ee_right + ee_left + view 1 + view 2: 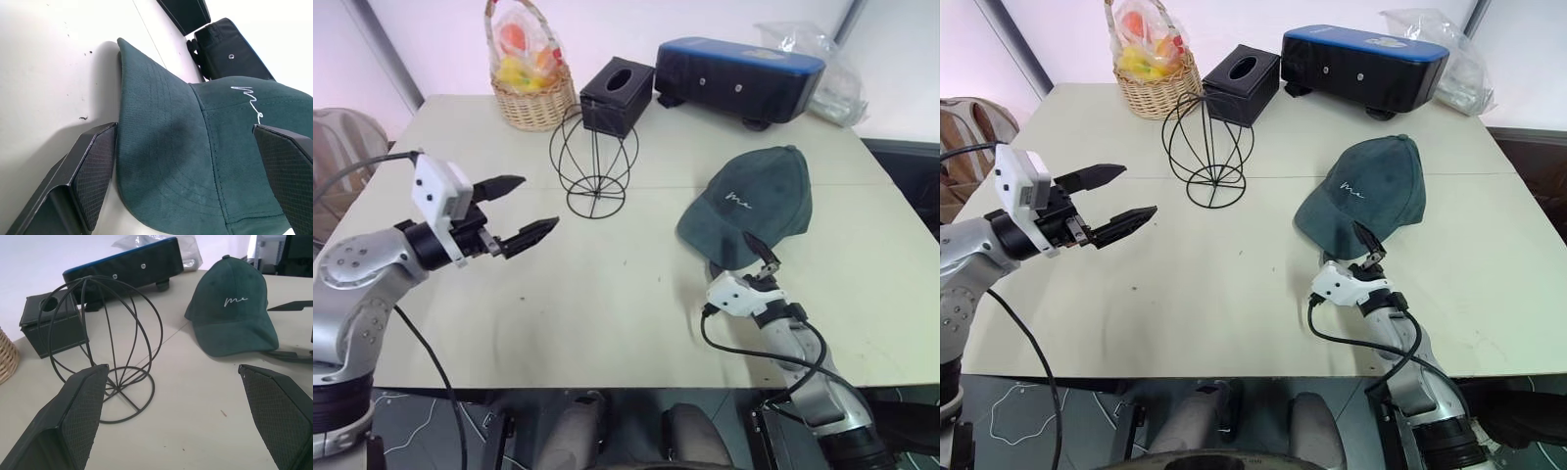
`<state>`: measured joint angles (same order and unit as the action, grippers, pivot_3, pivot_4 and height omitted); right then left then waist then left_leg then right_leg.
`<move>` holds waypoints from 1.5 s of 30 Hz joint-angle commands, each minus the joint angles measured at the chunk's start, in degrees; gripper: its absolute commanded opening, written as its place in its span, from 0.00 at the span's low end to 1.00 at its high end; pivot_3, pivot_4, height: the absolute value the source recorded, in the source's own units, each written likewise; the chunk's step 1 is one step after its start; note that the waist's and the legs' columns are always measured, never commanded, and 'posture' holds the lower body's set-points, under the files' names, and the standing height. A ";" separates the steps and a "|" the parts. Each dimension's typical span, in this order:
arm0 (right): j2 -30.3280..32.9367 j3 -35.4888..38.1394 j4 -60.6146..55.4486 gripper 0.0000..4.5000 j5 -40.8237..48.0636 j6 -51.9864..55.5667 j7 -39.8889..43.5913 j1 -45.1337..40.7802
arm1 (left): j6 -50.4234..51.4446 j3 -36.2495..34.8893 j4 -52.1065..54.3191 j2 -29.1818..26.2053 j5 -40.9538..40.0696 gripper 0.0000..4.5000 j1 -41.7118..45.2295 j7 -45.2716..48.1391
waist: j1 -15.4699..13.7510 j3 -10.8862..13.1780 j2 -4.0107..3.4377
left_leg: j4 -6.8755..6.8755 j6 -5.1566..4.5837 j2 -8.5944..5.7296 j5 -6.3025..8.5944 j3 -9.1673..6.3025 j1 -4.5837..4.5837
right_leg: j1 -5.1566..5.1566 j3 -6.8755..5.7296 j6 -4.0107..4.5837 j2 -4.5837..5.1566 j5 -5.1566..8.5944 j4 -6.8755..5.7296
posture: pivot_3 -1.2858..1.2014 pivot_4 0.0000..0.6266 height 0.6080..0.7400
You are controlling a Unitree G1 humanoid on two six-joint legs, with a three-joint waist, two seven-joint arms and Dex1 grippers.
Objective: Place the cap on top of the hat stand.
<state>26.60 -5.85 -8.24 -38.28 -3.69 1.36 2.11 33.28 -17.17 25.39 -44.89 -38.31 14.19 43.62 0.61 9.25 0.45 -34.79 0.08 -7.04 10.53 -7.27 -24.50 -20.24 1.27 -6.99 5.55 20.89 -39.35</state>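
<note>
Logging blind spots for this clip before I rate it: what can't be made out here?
- Right claw: open astride the cap brim; whether either finger touches it is unclear, and in the head views the brim covers one fingertip.
- Wicker basket: plastic wrap blurs its contents; top cut by the frame edge.
- Plastic bag: partly behind the blue-topped device.
- Hat stand: whether it touches the tissue box behind it.

The cap [1371,191] lies near the bench's [1234,294] right edge, the right gripper [1367,245] at its brim, fingers spread.
</note>
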 commanded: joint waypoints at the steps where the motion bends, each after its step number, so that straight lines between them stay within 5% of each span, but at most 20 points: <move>1: 1.20 1.64 1.33 1.00 -1.49 2.18 -0.89 0.30 | -0.26 -1.81 1.76 -0.70 -0.98 0.99 0.37 -0.16 | -0.03 0.00 0.00 | 0.00 0.00 0.00 0.00 0.00 0.00 | 0.00 0.00 0.00 0.00 0.00 0.00 | 0.52 0.24 1.00; 16: 1.77 3.19 -0.48 1.00 -0.79 3.58 -1.86 2.27 | -0.74 -1.17 1.14 -0.37 -0.64 0.99 0.96 -0.07 | -0.23 0.00 0.01 | 0.02 -0.02 -0.01 0.01 0.00 0.00 | 0.02 -0.01 0.00 0.02 0.00 0.04 | 0.52 0.24 1.00; 21: 1.81 3.01 -0.27 0.60 -0.69 2.93 -2.44 1.91 | -0.94 -1.14 1.02 -0.34 -0.45 1.00 0.88 0.06 | 0.00 0.00 0.00 | 0.05 -0.02 -0.01 0.01 0.00 0.00 | 0.00 0.00 0.01 0.02 0.00 0.04 | 0.52 0.24 1.00; 30: 1.96 3.11 -0.06 0.60 -0.33 1.42 -3.99 1.21 | -1.30 -0.99 0.82 -0.16 -0.21 1.00 0.93 0.13 | 0.10 0.00 0.00 | 0.21 0.00 0.00 0.00 0.00 0.00 | -0.08 0.02 0.02 0.01 0.01 0.05 | 0.52 0.24 1.00; 33: 1.87 3.35 -0.19 0.41 0.04 0.93 -4.25 0.85 | -1.41 -0.94 0.80 -0.09 -0.21 1.00 1.00 0.16 | 0.11 0.00 0.00 | 0.22 0.01 0.00 0.00 0.00 0.00 | -0.08 0.02 0.02 0.01 0.01 0.07 | 0.52 0.24 1.00; 36: 1.87 3.22 0.11 0.09 -0.17 0.84 -4.49 0.64 | -1.53 -0.88 0.74 -0.08 -0.19 1.00 1.05 0.23 | 0.11 0.00 0.00 | 0.23 0.01 0.00 -0.01 0.00 0.00 | -0.08 0.02 0.02 0.01 0.01 0.07 | 0.52 0.24 1.00; 45: 2.34 3.41 0.17 0.09 -0.75 -0.73 -6.02 0.36 | -1.56 -0.89 0.72 -0.08 -0.17 1.00 1.05 0.21 | 0.15 0.00 0.00 | 0.51 0.15 0.00 -0.10 0.00 0.03 | -0.17 0.05 0.03 0.01 0.02 0.10 | 0.52 0.24 1.00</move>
<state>28.41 -3.08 -7.00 -39.06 -3.21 -3.66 2.85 32.87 -17.09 25.36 -44.76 -38.15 14.30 43.71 0.76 9.25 0.45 -34.27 0.24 -7.04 10.43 -7.27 -24.47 -20.42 1.32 -6.96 5.56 20.91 -39.25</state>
